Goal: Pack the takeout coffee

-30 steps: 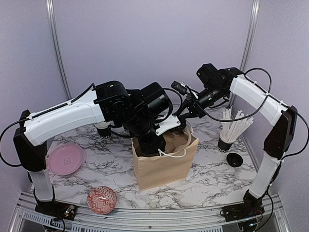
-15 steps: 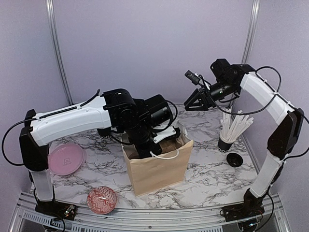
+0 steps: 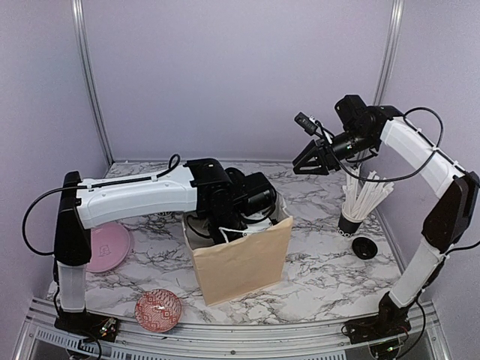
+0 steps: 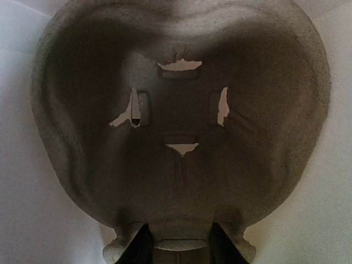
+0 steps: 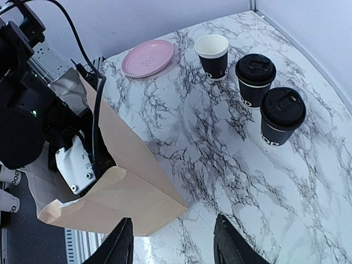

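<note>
left pincer [image 4: 180,246] pinches grey moulded-pulp tray [image 4: 176,77]

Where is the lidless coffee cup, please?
In the right wrist view, upper middle, the lidless cup stands between the pink plate and two lidded cups.

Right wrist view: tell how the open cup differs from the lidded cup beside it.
The open cup has no lid and shows its white inside; the lidded cup wears a black lid. The open cup stands nearer the pink plate. Both are black, upright on the marble table.
</note>
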Available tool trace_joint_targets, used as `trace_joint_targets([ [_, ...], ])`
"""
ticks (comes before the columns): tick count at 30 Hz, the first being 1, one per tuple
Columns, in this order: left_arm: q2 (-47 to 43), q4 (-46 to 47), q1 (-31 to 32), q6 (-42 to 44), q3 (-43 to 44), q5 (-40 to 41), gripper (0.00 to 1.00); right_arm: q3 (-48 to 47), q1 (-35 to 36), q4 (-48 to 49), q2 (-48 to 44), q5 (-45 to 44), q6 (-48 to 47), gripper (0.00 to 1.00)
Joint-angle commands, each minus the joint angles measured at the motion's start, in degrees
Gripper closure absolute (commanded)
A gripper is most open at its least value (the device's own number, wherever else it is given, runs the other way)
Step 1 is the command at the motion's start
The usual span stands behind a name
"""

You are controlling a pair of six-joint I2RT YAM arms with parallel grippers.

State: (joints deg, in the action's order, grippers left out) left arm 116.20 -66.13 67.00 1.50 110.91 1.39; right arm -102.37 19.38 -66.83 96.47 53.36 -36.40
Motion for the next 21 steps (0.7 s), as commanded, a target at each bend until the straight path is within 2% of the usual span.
trace_joint_targets([
  [1,2.9,-2.1,-0.3,-0.3,-0.2,-0.8,0.66,-0.4,0.3,1.9,-0.5,-0.4,0.4,0.52],
  [15,7.2,-0.1,-0.3,1.3,1.3,-1.1,0.56,0.3,0.3,1.6,-1.0,-1.3,-0.1,0.52],
  [21,4.2,-0.1,-0.3,1.1,2.6,-1.1,0.43,0.2,0.3,1.3,-1.3,-1.6,-0.2,0.52],
])
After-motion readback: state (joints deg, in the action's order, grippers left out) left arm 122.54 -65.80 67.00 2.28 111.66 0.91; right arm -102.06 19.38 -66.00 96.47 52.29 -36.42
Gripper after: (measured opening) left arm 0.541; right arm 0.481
